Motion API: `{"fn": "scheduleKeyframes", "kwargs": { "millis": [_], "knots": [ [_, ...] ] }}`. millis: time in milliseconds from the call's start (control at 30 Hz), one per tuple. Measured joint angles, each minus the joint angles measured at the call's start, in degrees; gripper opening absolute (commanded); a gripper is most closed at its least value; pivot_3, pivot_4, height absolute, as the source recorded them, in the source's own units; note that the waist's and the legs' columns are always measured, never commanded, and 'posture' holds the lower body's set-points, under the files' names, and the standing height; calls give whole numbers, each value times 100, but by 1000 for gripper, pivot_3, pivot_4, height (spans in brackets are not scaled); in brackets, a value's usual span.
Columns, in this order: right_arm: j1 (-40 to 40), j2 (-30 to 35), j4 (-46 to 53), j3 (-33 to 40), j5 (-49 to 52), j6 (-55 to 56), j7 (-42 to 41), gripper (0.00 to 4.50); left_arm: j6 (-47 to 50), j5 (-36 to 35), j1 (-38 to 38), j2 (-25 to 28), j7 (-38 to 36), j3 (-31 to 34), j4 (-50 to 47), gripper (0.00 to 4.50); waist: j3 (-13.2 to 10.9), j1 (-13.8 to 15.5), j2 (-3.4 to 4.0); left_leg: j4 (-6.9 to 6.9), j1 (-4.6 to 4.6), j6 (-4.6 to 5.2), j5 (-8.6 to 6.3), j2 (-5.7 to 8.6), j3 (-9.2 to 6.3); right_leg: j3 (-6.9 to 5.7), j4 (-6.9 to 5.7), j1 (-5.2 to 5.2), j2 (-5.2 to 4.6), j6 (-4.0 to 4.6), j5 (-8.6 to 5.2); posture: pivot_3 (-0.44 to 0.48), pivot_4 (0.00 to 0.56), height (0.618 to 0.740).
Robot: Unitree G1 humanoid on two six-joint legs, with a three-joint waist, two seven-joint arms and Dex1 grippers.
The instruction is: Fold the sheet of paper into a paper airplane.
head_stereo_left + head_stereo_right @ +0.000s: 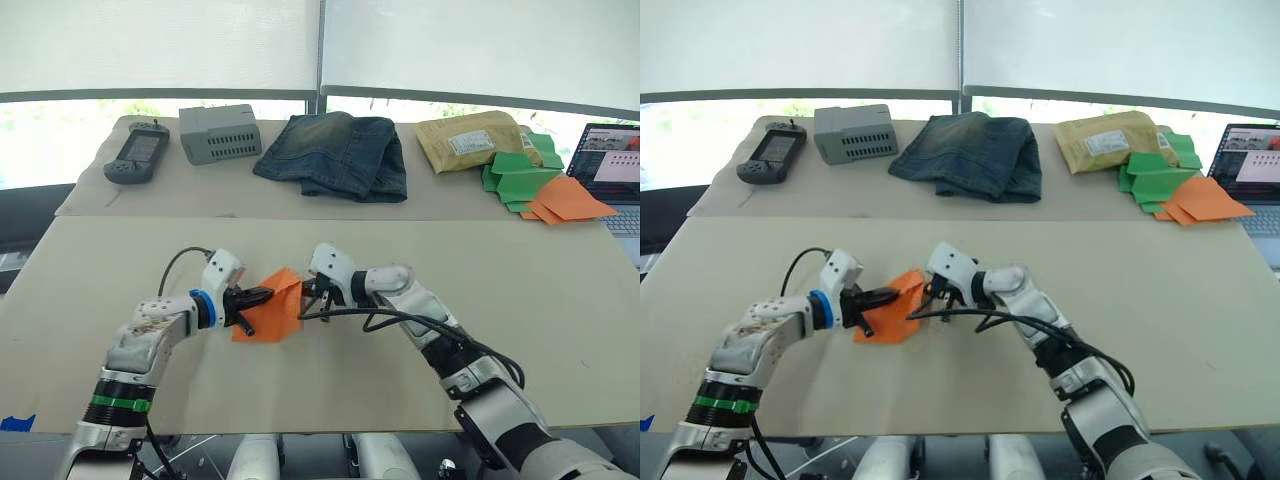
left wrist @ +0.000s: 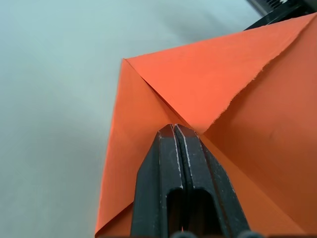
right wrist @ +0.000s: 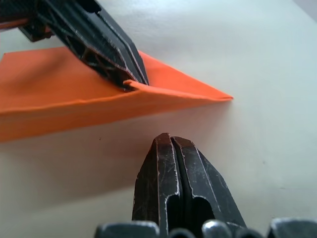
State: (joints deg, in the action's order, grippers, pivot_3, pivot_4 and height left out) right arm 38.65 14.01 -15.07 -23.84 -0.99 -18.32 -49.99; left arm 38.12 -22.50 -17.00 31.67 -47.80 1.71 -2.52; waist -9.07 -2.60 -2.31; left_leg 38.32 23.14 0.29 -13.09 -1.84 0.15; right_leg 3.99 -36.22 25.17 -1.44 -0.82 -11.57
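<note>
The sheet of paper (image 1: 272,308), orange and partly folded with a diagonal flap, is seen on the near table (image 1: 560,300) between both grippers. The left gripper (image 2: 177,130) is pressed together, pressing on the sheet at the folded flap. The right gripper (image 3: 170,140) is closed on nothing, just beside the sheet's pointed corner.

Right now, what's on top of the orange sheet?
The left gripper, fingers shut, presses on the sheet of paper where a folded corner flap lies. Whatever is under the sheet is covered. The right gripper sits beside it.
</note>
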Motion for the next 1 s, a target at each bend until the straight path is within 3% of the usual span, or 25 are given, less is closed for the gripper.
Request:
{"fn": "scheduleKeyframes", "kwargs": {
  "millis": [200, 667, 1000],
  "knots": [
    [-123, 235, 284, 61, 4, -126, -57, 0, 114, -233, 5, 335, -88, 236, -207, 46, 0, 2, 0, 0, 1, 0, 0, 2, 1, 0, 1, 0, -1, -1, 0, 0, 150, 728],
    [-145, -24, 713, 171, 224, -406, -45, 0, -82, -19, 291, 373, -49, -71, -68, 46, -1, 2, 1, 0, 0, 0, 0, 0, 0, 0, 1, 1, 0, 0, -1, 0, 150, 728],
    [175, -622, -211, 144, 181, -16, 9, 0, -268, -13, 367, 333, -19, -54, -15, 46, -1, 0, 2, 0, -1, 0, 0, 0, 1, 0, 0, 1, -1, 4, 1, 0, 150, 728]
  ]
}}
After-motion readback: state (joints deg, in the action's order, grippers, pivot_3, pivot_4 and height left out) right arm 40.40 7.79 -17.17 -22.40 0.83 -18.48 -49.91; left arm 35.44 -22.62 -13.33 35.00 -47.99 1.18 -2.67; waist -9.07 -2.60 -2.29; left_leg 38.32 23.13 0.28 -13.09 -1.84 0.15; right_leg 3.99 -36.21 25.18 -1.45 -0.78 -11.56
